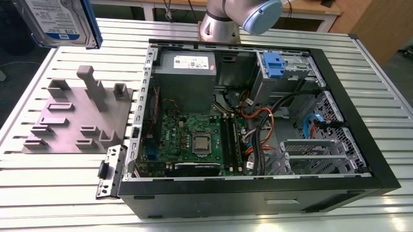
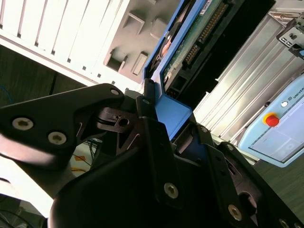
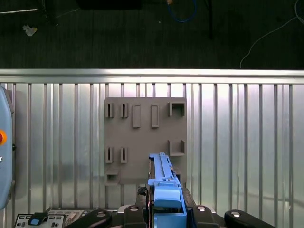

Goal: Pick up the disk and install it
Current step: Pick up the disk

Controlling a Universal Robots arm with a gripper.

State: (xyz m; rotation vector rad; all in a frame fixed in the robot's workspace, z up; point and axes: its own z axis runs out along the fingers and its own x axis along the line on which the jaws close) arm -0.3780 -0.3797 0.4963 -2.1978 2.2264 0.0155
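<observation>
Carry step, I judge: the end effector is clamped on the silver-grey hard disk with blue plastic bracket. The disk is raised over the grey moulded fixture plate, at the exterior view's left of the open black computer case. Installation calls for squaring it to a bay.

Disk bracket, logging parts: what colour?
Blue; the disk's bracket shows best in the first wrist view.
</observation>
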